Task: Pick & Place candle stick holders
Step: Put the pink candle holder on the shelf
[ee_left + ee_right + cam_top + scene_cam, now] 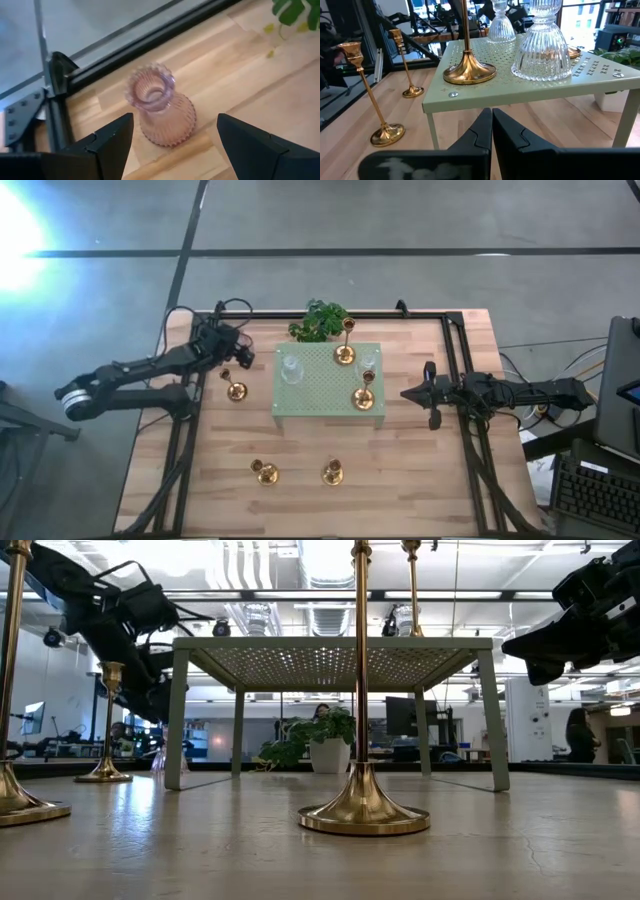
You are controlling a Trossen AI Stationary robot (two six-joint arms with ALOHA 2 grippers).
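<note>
Pink ribbed glass holder point(161, 112) stands near the table's black frame rail point(150, 42), between my left gripper's point(175, 145) spread fingers; closing off-centre, I risk tipping it. Right gripper point(491, 131), pinched empty, waits beside the stand point(530, 85).

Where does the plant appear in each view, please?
High: plant just beyond the stand's far edge.
Low: centre, seen under the stand.
Left wrist: only leaf tips, in a corner.
Right wrist: leaves past the stand.
Landmark: the stand, absent only from the left wrist view.

Bright overhead ceiling lights (harsh glare top-left); distant room soft, blurred.
</note>
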